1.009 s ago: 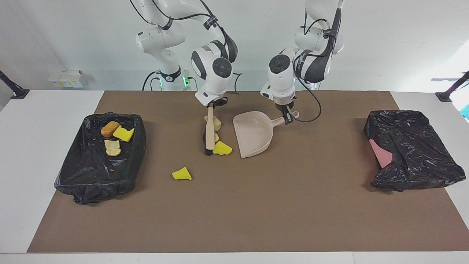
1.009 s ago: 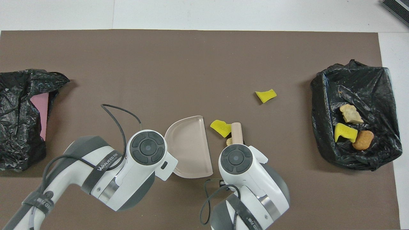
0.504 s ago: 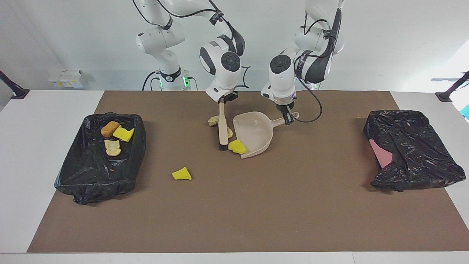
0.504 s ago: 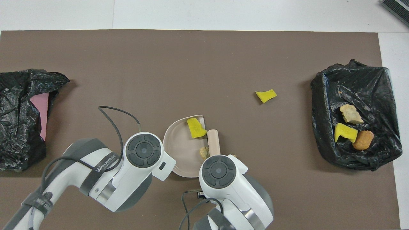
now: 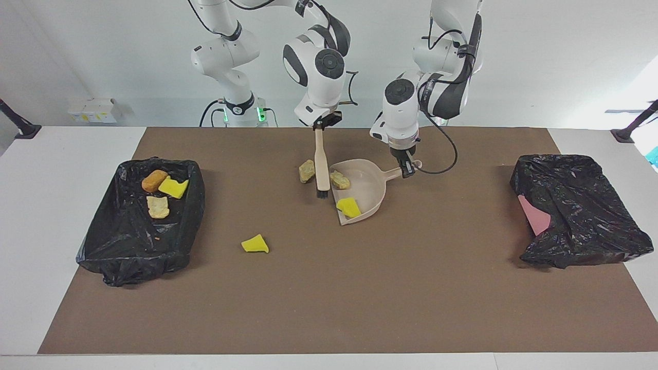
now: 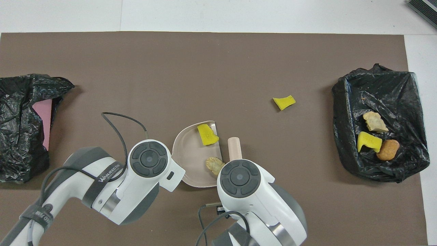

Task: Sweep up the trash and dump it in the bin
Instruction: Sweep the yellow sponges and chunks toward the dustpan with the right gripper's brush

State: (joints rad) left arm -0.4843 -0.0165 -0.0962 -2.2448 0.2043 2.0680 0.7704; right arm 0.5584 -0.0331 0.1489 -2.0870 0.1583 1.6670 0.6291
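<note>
Facing view. The right gripper (image 5: 320, 126) is clamping the top of the brush (image 5: 322, 165), which is hanging nearly upright with its dark bristles at the open mouth of the dustpan (image 5: 371, 191). The left gripper (image 5: 406, 163) is gripping the dustpan's handle at the end toward the left arm. A yellow wedge (image 5: 348, 206) and a beige chunk (image 5: 340, 180) are lying inside the dustpan, the chunk just beside the brush. A second beige chunk (image 5: 307, 170) is sitting on the brown mat (image 5: 360, 288) on the brush's other flank, toward the right arm's end, and is blocked from the dustpan by the brush. A loose yellow wedge (image 5: 255, 243) is lying farther from the robots than the brush, toward the lined bin (image 5: 108, 246). That bin is holding an orange-brown lump (image 5: 154, 180), a yellow wedge (image 5: 174, 187) and a beige piece (image 5: 158, 206). A crumpled black bag (image 5: 581, 216) with a pink patch is lying well apart from the dustpan at the left arm's end.

Overhead view. The right arm's wrist is covering the right gripper and most of the brush (image 6: 234, 147); only its end is showing beside the dustpan (image 6: 191, 157). The left arm's wrist is hiding the dustpan's handle and the left gripper. The yellow wedge (image 6: 207, 134) and beige chunk (image 6: 213, 164) are showing in the dustpan; the loose yellow wedge (image 6: 284, 101) is lying between the brush and the lined bin (image 6: 403, 89).
</note>
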